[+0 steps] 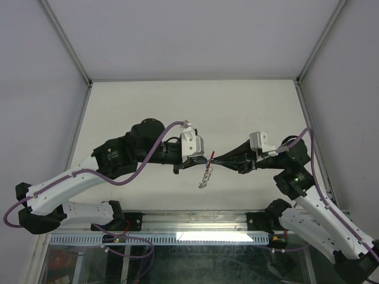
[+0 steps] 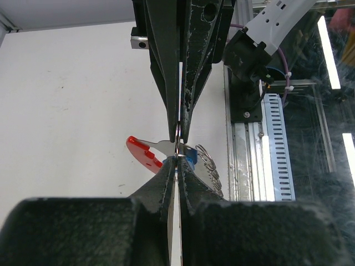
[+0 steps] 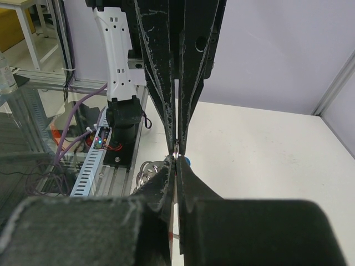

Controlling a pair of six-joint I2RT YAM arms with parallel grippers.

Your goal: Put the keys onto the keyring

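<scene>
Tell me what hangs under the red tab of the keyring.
A short chain dangles below the red tab. A blue key sits beside it; the pinching fingers hide how they join.

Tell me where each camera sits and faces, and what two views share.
Top external: above and behind left arm and right arm, both shown, looking down on the table.
Left wrist: looks along the left gripper toward the right arm's base.
Right wrist: looks along the right gripper toward the left arm's base.
Shared: both wrist views show the keyring pinched between tips.
</scene>
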